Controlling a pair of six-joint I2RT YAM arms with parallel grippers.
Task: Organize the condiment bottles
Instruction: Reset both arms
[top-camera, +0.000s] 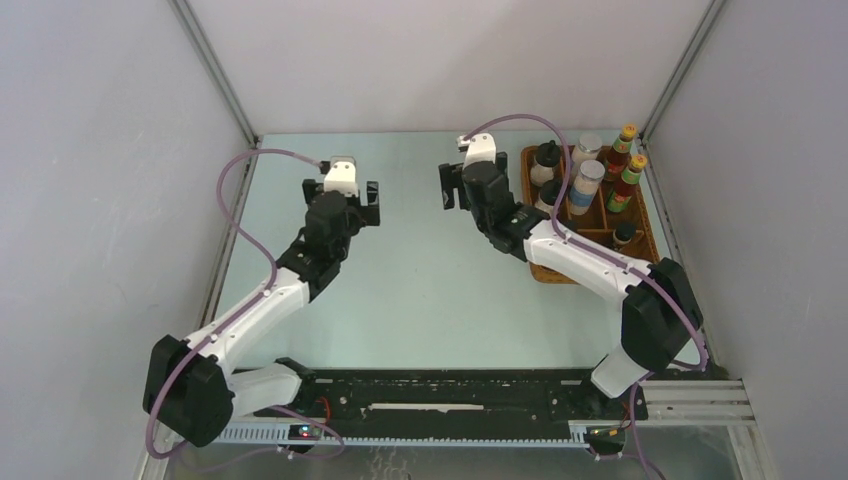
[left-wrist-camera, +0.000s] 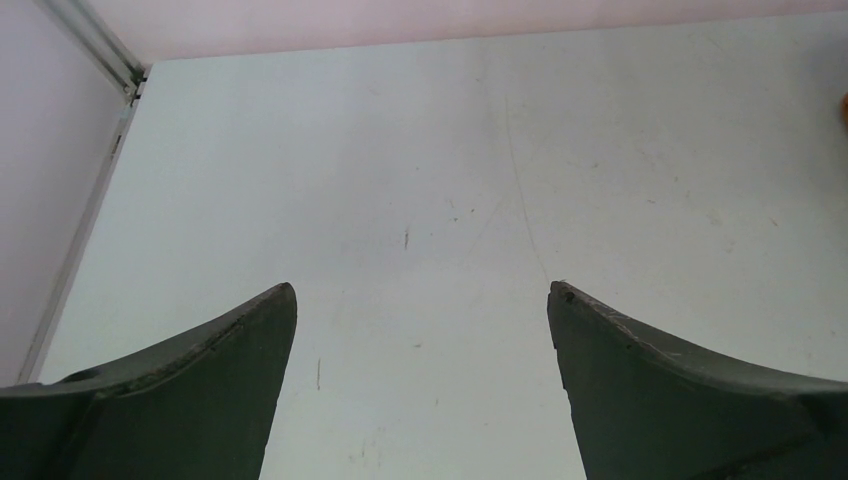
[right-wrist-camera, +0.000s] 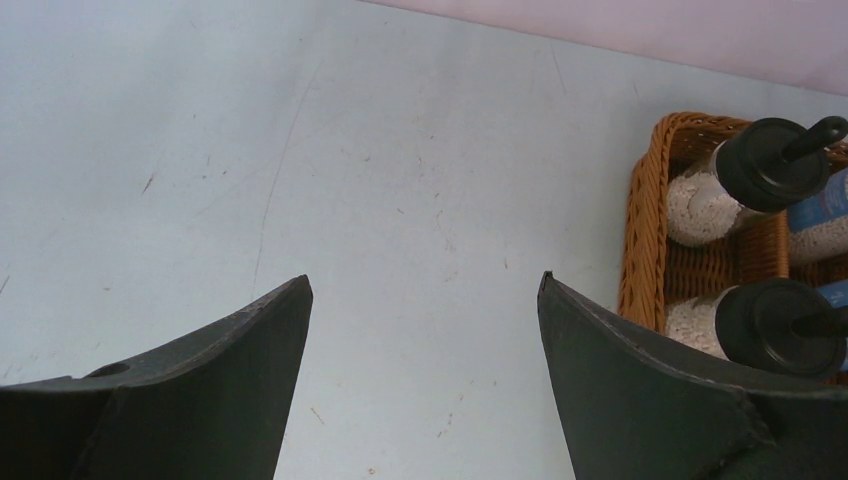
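Observation:
The condiment bottles stand in a brown wicker tray (top-camera: 535, 268) at the right. Two black-lidded white jars (top-camera: 546, 160) (top-camera: 549, 195) fill its left side, two silver-lidded blue-label jars (top-camera: 587, 150) (top-camera: 586, 186) the middle. Two red sauce bottles (top-camera: 622, 150) (top-camera: 628, 182) with orange caps stand on the right, with a tiny dark jar (top-camera: 624, 235) nearer. My right gripper (top-camera: 480, 185) (right-wrist-camera: 425, 285) hangs open over bare table just left of the tray. The black-lidded jars (right-wrist-camera: 760, 170) (right-wrist-camera: 775, 325) show beyond its right finger. My left gripper (top-camera: 341, 198) (left-wrist-camera: 422, 295) is open over the table's left half, holding nothing.
The tray's woven rim (right-wrist-camera: 640, 230) lies close to my right gripper's right finger. Enclosure walls and a metal frame post (left-wrist-camera: 95, 45) border the pale green table (top-camera: 420, 270). The right arm's forearm crosses over the tray's near left corner.

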